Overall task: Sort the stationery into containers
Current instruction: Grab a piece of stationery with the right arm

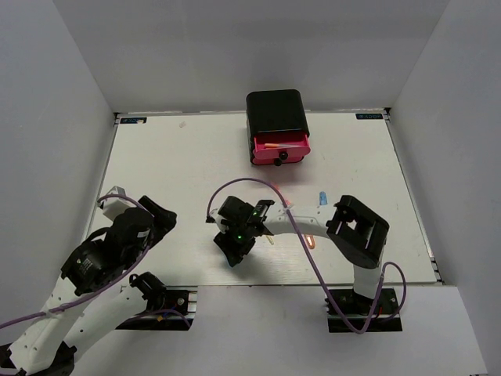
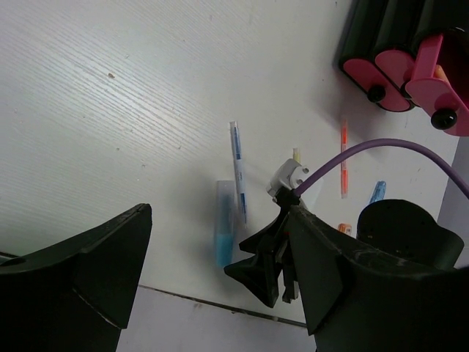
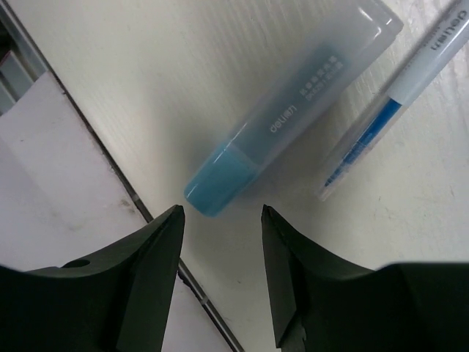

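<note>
A chunky blue marker [image 3: 286, 117] lies on the white table near its front edge, beside a thin blue-grey pen [image 3: 396, 103]. My right gripper [image 3: 220, 213] is open and empty, its jaws just short of the marker's blue cap; it also shows in the top view [image 1: 233, 252]. My left gripper [image 2: 220, 211] is open and empty at the left [image 1: 160, 215]. The black cabinet [image 1: 275, 110] stands at the back, one pink drawer [image 1: 279, 146] pulled out with orange items inside. A thin orange pen [image 2: 343, 158], a yellow pen [image 2: 297, 154], a second blue marker [image 2: 377, 192] and an orange marker [image 2: 344, 229] lie further right.
The table's front edge [image 3: 110, 154] runs close beside the blue marker. The right arm's purple cable [image 1: 301, 243] arcs over the pens. White walls [image 1: 70, 117] enclose the table on three sides.
</note>
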Robot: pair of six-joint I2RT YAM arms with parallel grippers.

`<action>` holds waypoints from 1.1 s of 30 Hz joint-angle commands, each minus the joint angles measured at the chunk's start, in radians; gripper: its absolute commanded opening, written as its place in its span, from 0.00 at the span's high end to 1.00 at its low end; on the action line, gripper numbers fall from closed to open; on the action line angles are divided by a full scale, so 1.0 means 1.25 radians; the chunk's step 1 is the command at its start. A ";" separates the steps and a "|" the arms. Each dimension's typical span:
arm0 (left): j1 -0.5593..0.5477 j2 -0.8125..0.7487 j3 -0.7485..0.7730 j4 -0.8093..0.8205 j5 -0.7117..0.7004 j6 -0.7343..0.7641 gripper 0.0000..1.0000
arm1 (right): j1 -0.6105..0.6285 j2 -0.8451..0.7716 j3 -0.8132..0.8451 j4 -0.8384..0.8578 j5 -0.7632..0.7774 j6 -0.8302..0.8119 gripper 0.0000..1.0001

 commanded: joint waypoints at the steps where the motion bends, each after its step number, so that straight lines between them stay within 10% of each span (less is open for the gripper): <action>1: -0.002 0.001 0.025 -0.016 -0.022 -0.008 0.15 | 0.023 -0.012 0.022 -0.010 0.060 0.007 0.47; 20: -0.002 -0.025 0.018 -0.016 -0.022 -0.008 0.13 | 0.072 0.078 0.106 -0.028 0.210 0.074 0.34; 33: -0.002 -0.025 -0.006 0.025 -0.015 -0.008 0.13 | 0.105 0.092 0.083 -0.028 0.352 0.061 0.58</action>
